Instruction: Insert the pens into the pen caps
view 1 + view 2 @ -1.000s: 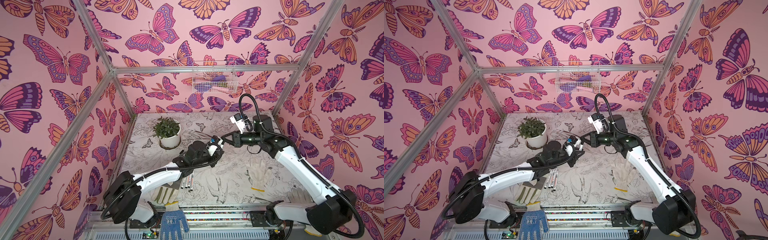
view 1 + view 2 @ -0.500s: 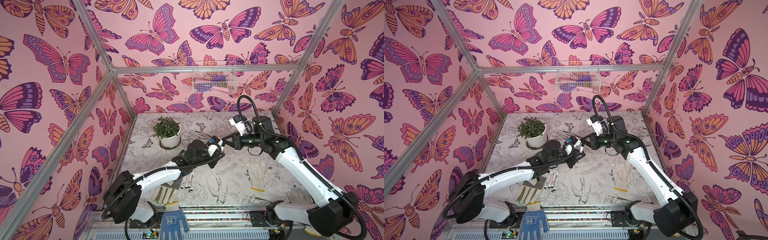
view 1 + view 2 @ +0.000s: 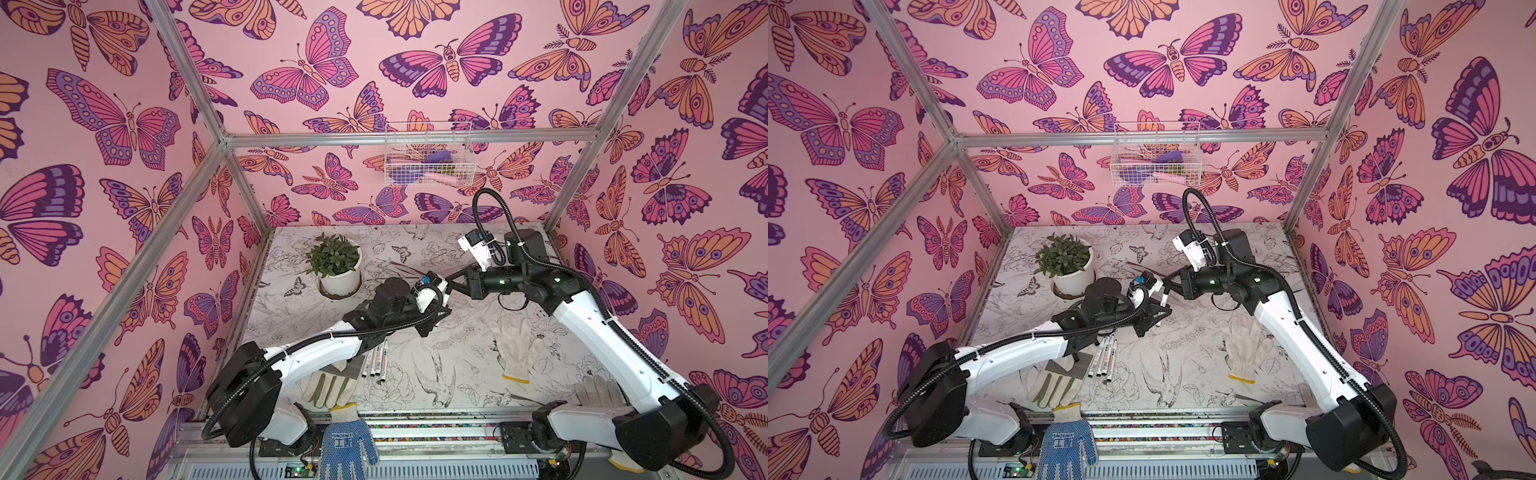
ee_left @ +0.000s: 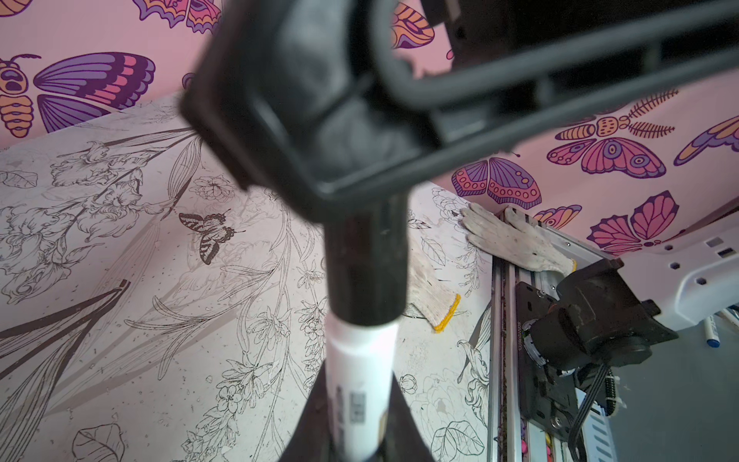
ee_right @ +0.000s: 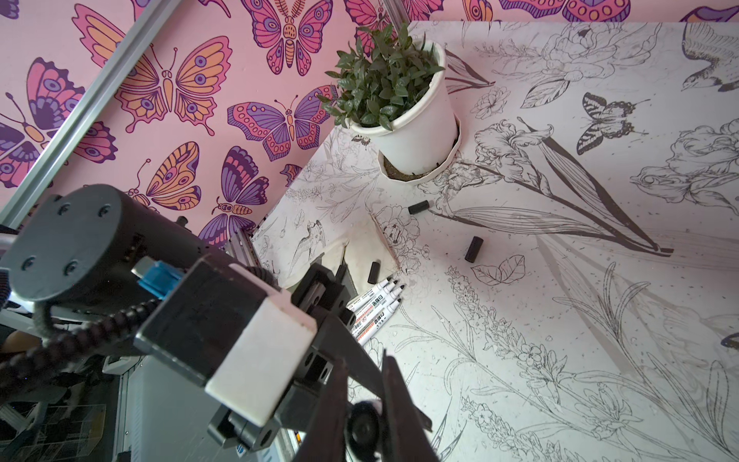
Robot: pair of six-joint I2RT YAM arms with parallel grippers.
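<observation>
Capping step, above tabletop [image 3: 457, 374] centre: left fingers [image 4: 310, 432] clamped a pen [image 4: 360, 360], right fingers [image 5: 326, 416] pinched a cap [image 4: 366, 272] already over its tip. Next, I guessed: push them together straight, w/o tilt.

Pink butterfly booth, wall to wall

The side and back walls [image 3: 374, 75] are all covered in pink wallpaper with big purple, orange and magenta butterflies, and the whole box is held together by a silver aluminium frame [image 3: 411, 136] that runs along the edges and corners. A white wire basket [image 3: 388, 158] hangs on the back wall from the crossbar, with some purple and pink stuff in it that's too small to make out. The tabletop [image 3: 465, 357] is white with black line drawings of birds, flowers, leaves and butterflies. A small green potted plant [image 3: 340, 282] in a white pot stands near the back left corner. The light is soft and even in both top views.
</observation>
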